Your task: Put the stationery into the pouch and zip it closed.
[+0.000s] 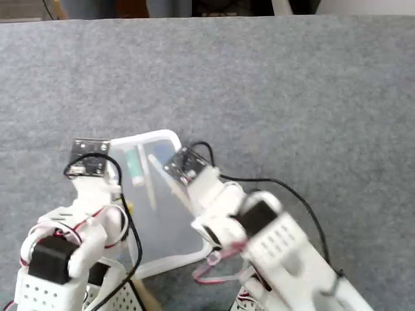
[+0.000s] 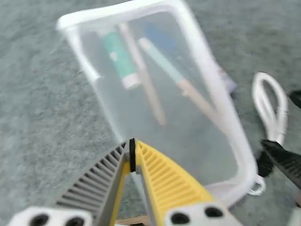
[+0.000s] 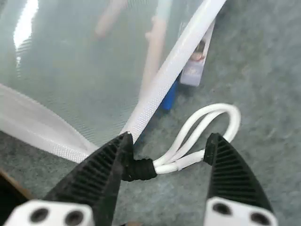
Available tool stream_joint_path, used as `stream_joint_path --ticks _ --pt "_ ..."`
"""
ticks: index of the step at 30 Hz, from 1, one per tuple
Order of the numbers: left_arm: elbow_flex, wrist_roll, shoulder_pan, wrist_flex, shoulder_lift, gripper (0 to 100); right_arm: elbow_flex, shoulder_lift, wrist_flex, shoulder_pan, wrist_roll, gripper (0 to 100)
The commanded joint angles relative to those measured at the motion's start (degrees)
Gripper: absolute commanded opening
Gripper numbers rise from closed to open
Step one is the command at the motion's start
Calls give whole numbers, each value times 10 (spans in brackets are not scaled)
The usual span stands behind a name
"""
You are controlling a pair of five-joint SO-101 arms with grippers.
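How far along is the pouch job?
Done: pens and a green tube lie inside the pouch. In hand: left pincer shut on the pouch rim; right pincer open astride the white pull cord. Left: grip the cord and zip; how far the zip is closed isn't clear.
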Motion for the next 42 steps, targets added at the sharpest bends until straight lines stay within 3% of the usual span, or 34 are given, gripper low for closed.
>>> stream_joint_path --ticks 1,5,14,24,33,35,40,42 --pt "8 -29 -82 -31 4 30 -51 112 -19 -3 -36 266" --pt "15 -38 -119 -41 3 30 -74 180 -18 9 -83 266" --pt "15 -38 -121 -40 2 30 -73 194 -23 152 -98 266" --pt "15 -38 -121 -40 2 30 -30 232 -118 157 -102 265" --pt "15 -38 -121 -41 2 30 -129 521 -141 159 -98 263" --pt "15 -38 -121 -41 2 30 -165 576 -139 159 -98 229" --pt "15 -38 -121 -41 2 30 -271 647 -90 158 -92 6" --pt "15 -38 -121 -41 2 30 -308 657 -72 160 -81 35"
